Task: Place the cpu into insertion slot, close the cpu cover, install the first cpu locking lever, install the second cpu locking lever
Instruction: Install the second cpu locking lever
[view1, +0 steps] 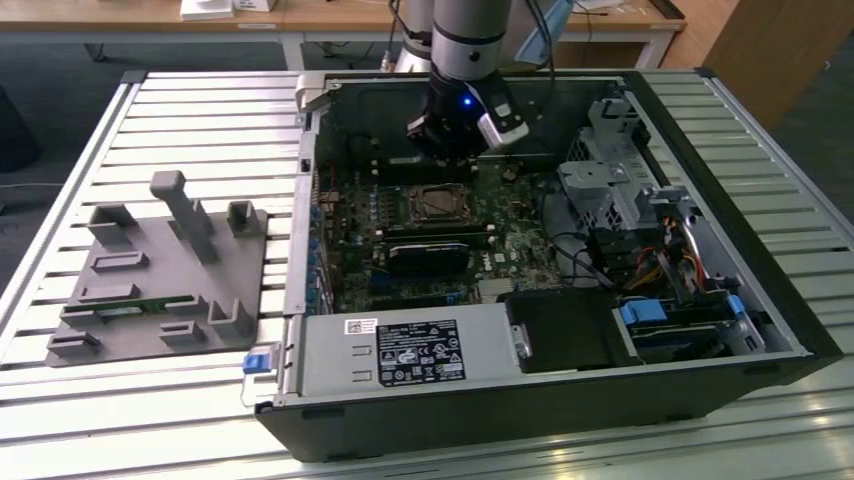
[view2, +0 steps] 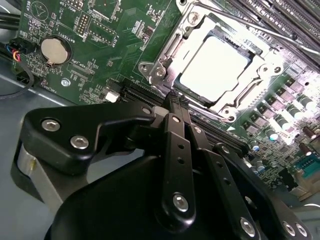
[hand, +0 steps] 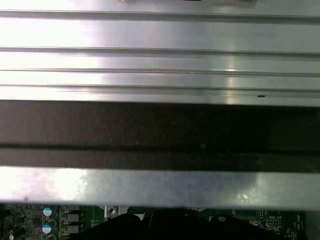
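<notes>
In the exterior view my gripper (view1: 445, 155) hangs inside the open computer case, just behind the insertion slot (view1: 438, 204) on the green motherboard. The second wrist view looks past the black fingers (view2: 176, 135), which meet at their tips with nothing between them, so the gripper (view2: 173, 97) is shut. Just beyond the tips the cpu (view2: 214, 67) lies flat in the socket, its top glaring bright. The silver cpu cover (view2: 252, 85) lies down around it as a frame. A thin metal lever (view2: 235, 24) runs along the far side of the socket.
A black card (view1: 430, 252) and long memory slots (view2: 280, 15) flank the socket. Drive cages and cables (view1: 627, 200) fill the case at the exterior view's right. A grey fixture (view1: 160, 270) sits on the slatted table (view1: 200, 100). The case wall (hand: 160, 130) shows in the first wrist view.
</notes>
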